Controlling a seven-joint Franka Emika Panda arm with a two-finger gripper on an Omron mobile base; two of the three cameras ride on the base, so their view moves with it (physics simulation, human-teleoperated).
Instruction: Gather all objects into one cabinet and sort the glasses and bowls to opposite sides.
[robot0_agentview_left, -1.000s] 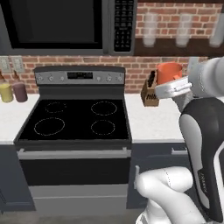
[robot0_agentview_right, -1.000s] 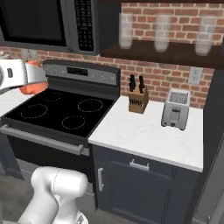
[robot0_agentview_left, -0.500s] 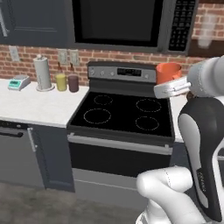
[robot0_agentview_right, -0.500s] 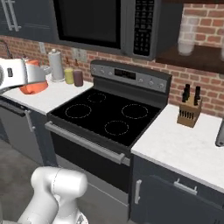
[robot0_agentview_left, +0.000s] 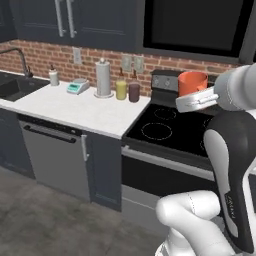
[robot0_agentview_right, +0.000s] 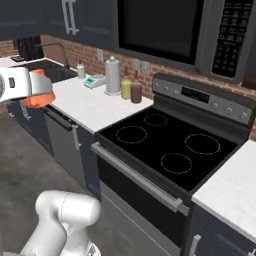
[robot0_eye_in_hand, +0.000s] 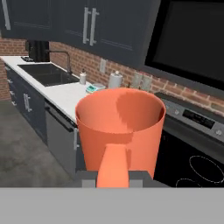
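The end effector (robot0_agentview_left: 196, 96) is held in the air in front of the stove (robot0_agentview_left: 172, 131), pinching the orange cup (robot0_agentview_left: 192, 83). In the left base view the cup stands upright just above the white hand, its open mouth facing up, in front of the stove's back panel. In the right base view the same cup (robot0_agentview_right: 38, 95) shows at the far left edge, partly tucked behind the white hand, well clear of the tabletop (robot0_agentview_right: 92, 105) and of the floor below.

In the hand view the cup (robot0_eye_in_hand: 120, 131) sits right in front of the camera, its hollow interior open to view, with an orange handle-like tab running down its near side between the two dark finger tips. The jaws stand close together on the cup's handle.

Beyond the cup, the white tabletop carries a paper towel roll (robot0_agentview_left: 103, 78), a yellow jar (robot0_agentview_left: 121, 89) and a dark jar (robot0_agentview_left: 134, 92) standing side by side, a small teal scale (robot0_agentview_left: 77, 87) and a small white bottle (robot0_agentview_left: 53, 77). A sink (robot0_agentview_left: 15, 86) lies at the far left. Dark wall cabinets (robot0_agentview_left: 75, 22) with silver bar handles hang above the tabletop, doors closed, and a microwave (robot0_agentview_left: 197, 26) hangs over the stove.
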